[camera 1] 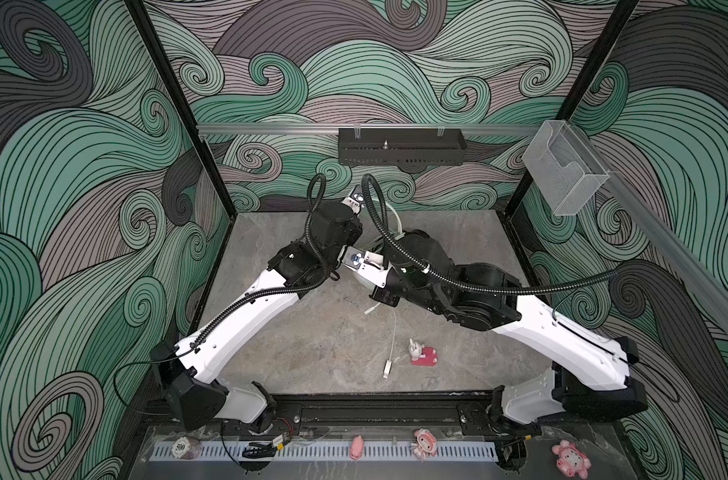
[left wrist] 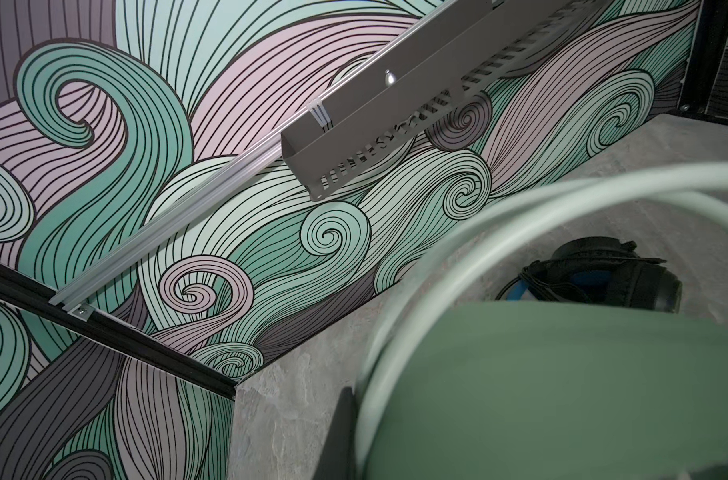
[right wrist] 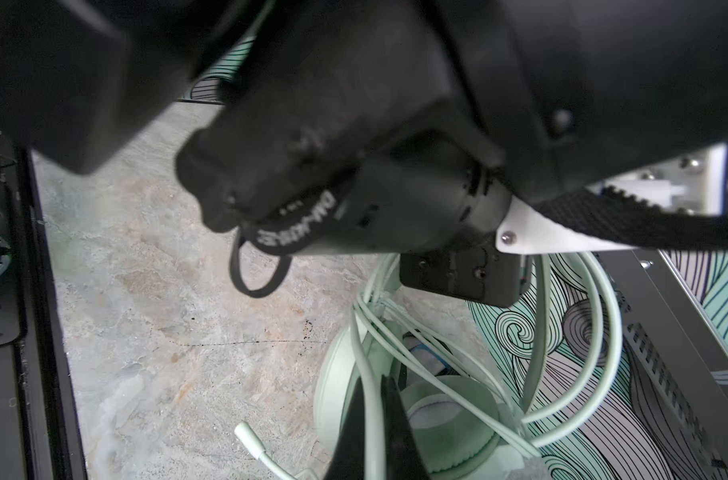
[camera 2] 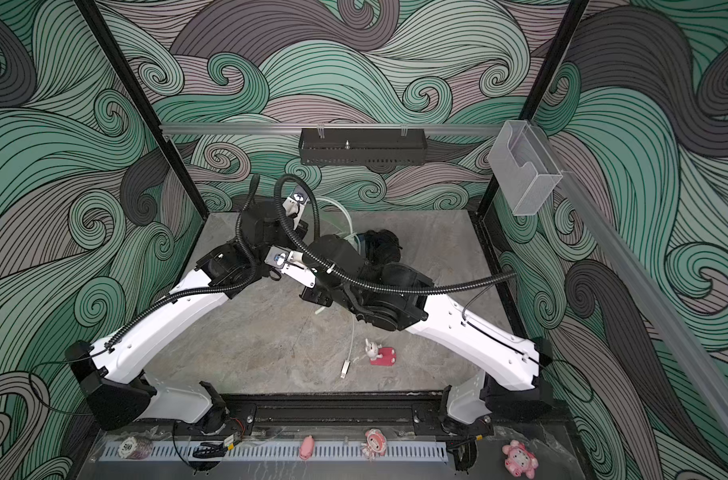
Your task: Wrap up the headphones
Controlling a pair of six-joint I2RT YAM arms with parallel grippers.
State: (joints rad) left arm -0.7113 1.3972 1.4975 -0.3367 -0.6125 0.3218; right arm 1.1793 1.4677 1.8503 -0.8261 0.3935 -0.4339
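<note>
Pale mint-green over-ear headset [right wrist: 449,419] is held up well above the grey stone-look tabletop [camera 1: 312,332], under both my wrists, band arching up. Its whitish cable [right wrist: 361,353] crosses the earcups in several strands. My right pincer [right wrist: 372,380] is pressed together on one strand, w/ the cable running btwn the black fingers. My left pincer [left wrist: 345,415] is also pressed together, right at the band; what it pinches I can't tell, as the view is blocked.

Step, as I judge it: mid-wrap on the mint set, approx. partway, since the cable's tail w/ the silver plug [camera 1: 387,368] lies loose toward the front. Next move calls for carrying the pinched strand round the band w/o slack while the other pincer steadies the set.

Black over-ear headset w/ blue inner band [left wrist: 603,274] lies on the tabletop below it, looking compact. In the way: my own arms, crossing close. The white mic boom [right wrist: 250,440] could snag. Red block w/ small white figurine [camera 1: 422,353] stands near the plug.
</note>
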